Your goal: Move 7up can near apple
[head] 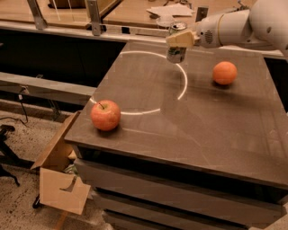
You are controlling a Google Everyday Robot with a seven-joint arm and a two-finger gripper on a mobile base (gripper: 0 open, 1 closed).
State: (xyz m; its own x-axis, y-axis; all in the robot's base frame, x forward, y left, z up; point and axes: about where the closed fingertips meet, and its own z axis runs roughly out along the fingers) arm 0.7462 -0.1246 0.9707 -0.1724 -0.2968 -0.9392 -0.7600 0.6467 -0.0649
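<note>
The 7up can (176,54), silver and green with a shiny top, is at the far side of the dark table (216,134), on the far arc of a white circle line. My gripper (180,39) reaches in from the right and is shut on the can around its upper half. One beige finger (182,39) crosses the can's front. The can looks upright, at or just above the tabletop. The red-and-yellow apple (105,115) sits near the table's front left corner, well apart from the can.
A plain orange fruit (224,72) lies on the table to the right of the can, under my arm (234,28). A cardboard box (60,179) stands on the floor by the front left corner. A counter with papers (171,9) runs behind the table.
</note>
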